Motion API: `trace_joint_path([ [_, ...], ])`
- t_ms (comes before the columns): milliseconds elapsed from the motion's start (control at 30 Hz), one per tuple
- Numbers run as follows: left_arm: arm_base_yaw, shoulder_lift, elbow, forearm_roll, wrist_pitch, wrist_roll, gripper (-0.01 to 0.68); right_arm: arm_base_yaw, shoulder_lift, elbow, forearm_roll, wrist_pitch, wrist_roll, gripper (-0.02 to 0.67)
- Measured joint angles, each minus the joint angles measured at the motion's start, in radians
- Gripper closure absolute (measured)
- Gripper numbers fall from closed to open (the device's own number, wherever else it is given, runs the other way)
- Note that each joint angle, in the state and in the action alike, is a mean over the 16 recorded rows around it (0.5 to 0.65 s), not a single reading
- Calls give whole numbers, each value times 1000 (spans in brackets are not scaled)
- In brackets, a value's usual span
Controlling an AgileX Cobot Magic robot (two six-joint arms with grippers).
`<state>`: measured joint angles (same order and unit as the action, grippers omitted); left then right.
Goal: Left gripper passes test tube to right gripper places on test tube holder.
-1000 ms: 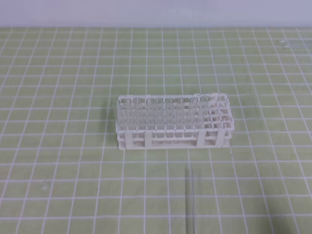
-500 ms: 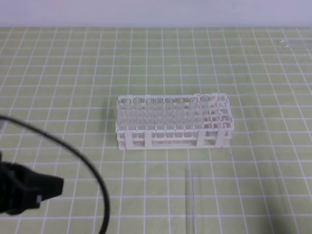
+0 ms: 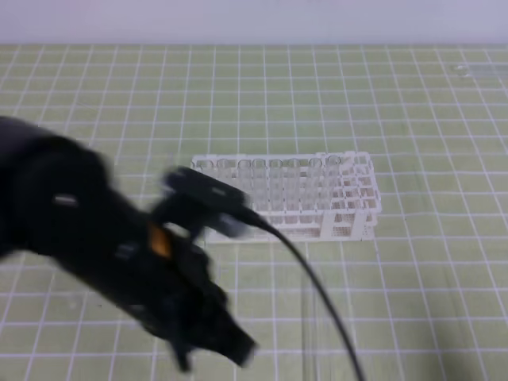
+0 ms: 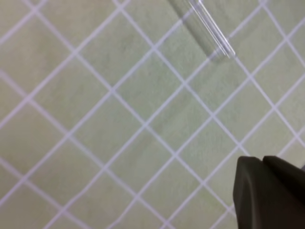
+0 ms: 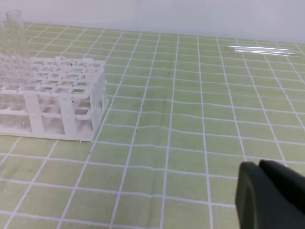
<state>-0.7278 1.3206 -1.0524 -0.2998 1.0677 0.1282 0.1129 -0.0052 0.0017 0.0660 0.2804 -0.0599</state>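
Observation:
A clear test tube (image 3: 308, 311) lies flat on the green grid mat, in front of the white test tube holder (image 3: 349, 198). My left gripper (image 3: 238, 349), blurred by motion, hangs low at the front, just left of the tube and apart from it. In the left wrist view its black fingers (image 4: 261, 162) are shut and empty, and the tube's end (image 4: 209, 29) lies at the top. The right gripper (image 5: 259, 164) shows only in its own wrist view, shut and empty, with the holder (image 5: 71, 90) far to its left.
Several clear tubes (image 3: 254, 186) stand in the holder's back left rows. Another clear tube (image 5: 262, 49) lies at the mat's far right corner (image 3: 468, 71). The left arm's black cable (image 3: 317, 294) trails across the mat over the lying tube.
The left arm has swung in from the left edge to the front middle, towards the lying tube. Tube and holder have not moved.

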Motion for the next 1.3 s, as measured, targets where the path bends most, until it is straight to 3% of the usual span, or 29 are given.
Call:
trace_joint_path([
  [133,-113,137,-76,46,12,-72,674,0,0,0,0,0,0,666],
  [233,-158,231,-133,50,29,-98,674,0,0,0,0,0,0,666],
  [767,-216,473,-335,55,128,-117,654,0,0,0,0,0,0,666],
  [933,-229,495,-341,96,119,-204,564,0,0,0,0,0,1,666],
  [1300,-237,551,-340,129,10,-509,282,0,0,0,0,0,2,666],
])
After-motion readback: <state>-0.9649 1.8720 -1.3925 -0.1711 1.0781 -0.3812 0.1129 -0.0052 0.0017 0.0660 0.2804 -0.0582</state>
